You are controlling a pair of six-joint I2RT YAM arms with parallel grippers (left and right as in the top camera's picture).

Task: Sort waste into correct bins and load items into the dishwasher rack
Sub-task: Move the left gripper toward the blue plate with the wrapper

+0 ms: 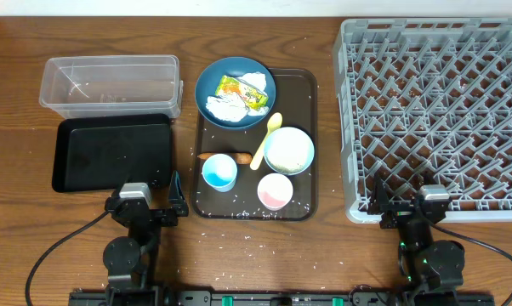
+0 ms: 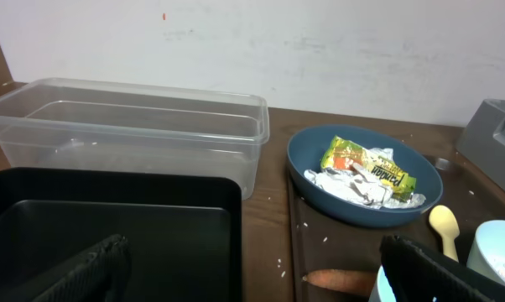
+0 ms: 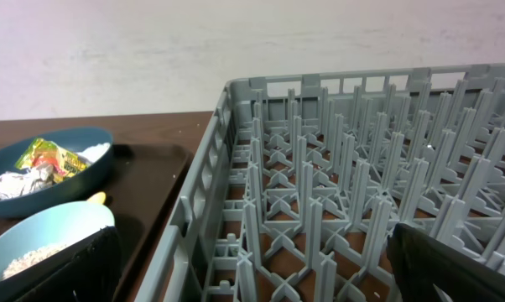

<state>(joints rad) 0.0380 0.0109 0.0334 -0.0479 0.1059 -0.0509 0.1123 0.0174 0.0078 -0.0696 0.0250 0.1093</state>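
Your left gripper (image 1: 144,197) and right gripper (image 1: 419,202) both stand wide and empty over the wooden bench (image 1: 324,255). The dark blue round dish (image 1: 207,81), on the dark brown serving tray (image 1: 303,85), holds crumpled white paper napkins (image 1: 224,107) and a yellow-green wrapper (image 1: 239,89) (the large grey plastic dishwasher rack (image 1: 435,110) stands to its right).

The left end effector (image 1: 145,202) and right end effector (image 1: 432,206) were matte black, each topped by a pale grey block (image 1: 133,191). Thin black cables (image 1: 56,246) looped from both round-jointed arms (image 1: 124,255); green lights (image 1: 406,247) dotted the right one.
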